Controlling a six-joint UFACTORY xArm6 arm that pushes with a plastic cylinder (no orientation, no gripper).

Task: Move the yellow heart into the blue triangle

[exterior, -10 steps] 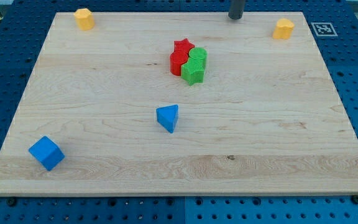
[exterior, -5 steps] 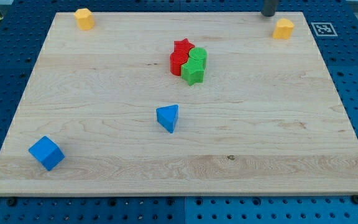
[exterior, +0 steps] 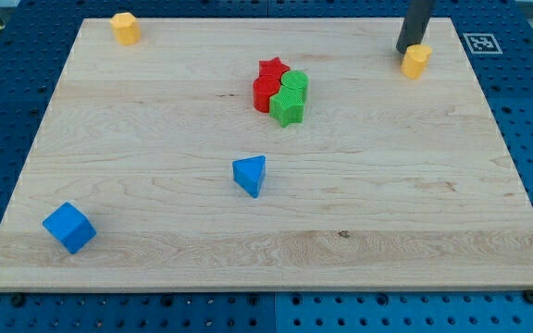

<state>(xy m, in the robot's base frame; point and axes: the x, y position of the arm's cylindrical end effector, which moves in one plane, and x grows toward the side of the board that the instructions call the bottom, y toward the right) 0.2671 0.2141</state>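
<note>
In the camera view, my tip (exterior: 411, 50) stands near the top right corner of the wooden board (exterior: 155, 250), touching the upper left side of the yellow heart (exterior: 415, 61); being a bare rod, it holds nothing and only presses against the block's side. The heart sits just below and to the view's right of the tip, close to the board's top edge. The blue triangle (exterior: 250, 175) lies near the board's middle, well apart from the heart, toward the view's lower left. Between them, nearer the top, a red star (exterior: 270, 68), another red block (exterior: 265, 92) and two green blocks (exterior: 290, 98) cluster, touching. A second yellow block (exterior: 125, 28) sits at the top left corner, and a blue cube (exterior: 68, 227) near the bottom left corner.
</note>
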